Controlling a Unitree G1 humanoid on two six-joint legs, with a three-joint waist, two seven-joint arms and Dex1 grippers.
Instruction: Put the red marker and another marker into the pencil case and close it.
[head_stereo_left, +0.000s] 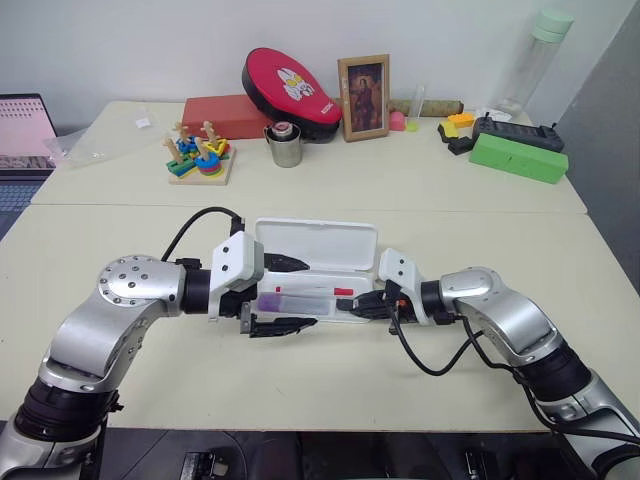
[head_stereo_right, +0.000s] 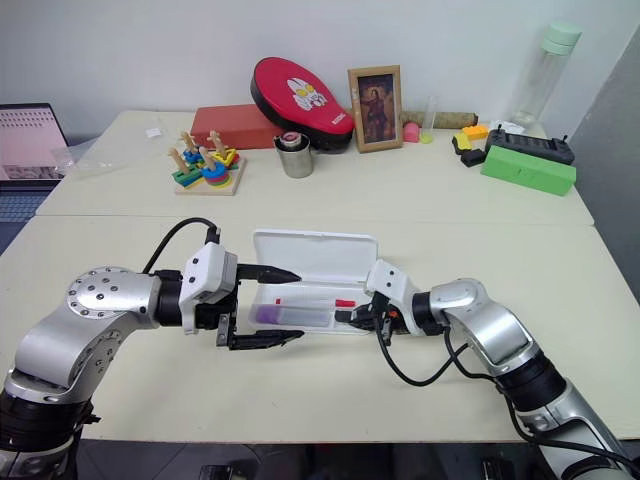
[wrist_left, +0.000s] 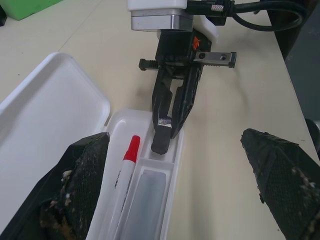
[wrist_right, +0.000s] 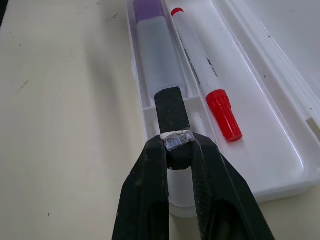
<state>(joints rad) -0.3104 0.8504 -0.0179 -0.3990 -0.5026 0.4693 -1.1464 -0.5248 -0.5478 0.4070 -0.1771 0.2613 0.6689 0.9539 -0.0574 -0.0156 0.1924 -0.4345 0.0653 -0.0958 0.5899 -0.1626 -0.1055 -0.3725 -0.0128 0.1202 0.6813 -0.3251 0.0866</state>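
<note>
The white pencil case (head_stereo_left: 318, 246) lies open mid-table, its lid leaning back. In its tray the red marker (wrist_right: 202, 70) lies alongside the lilac marker (wrist_right: 160, 55), which fills the front compartment. My right gripper (wrist_right: 178, 145) comes in from the right. It is shut on a small black block with a pale band (wrist_right: 172, 112), whose end rests over the tray's right end. My left gripper (head_stereo_left: 308, 293) points in from the left and is wide open. One finger is behind the tray and one in front, straddling the case's left end without holding anything.
On the far table stand a green box (head_stereo_left: 518, 157), a black power strip (head_stereo_left: 520, 130), a steel cup (head_stereo_left: 285, 146), a wooden stacking toy (head_stereo_left: 200, 157), a red box (head_stereo_left: 225, 115), a red pad (head_stereo_left: 290, 92), a picture frame (head_stereo_left: 363, 97) and a tall bottle (head_stereo_left: 535, 60). A laptop (head_stereo_left: 25, 130) is at far left.
</note>
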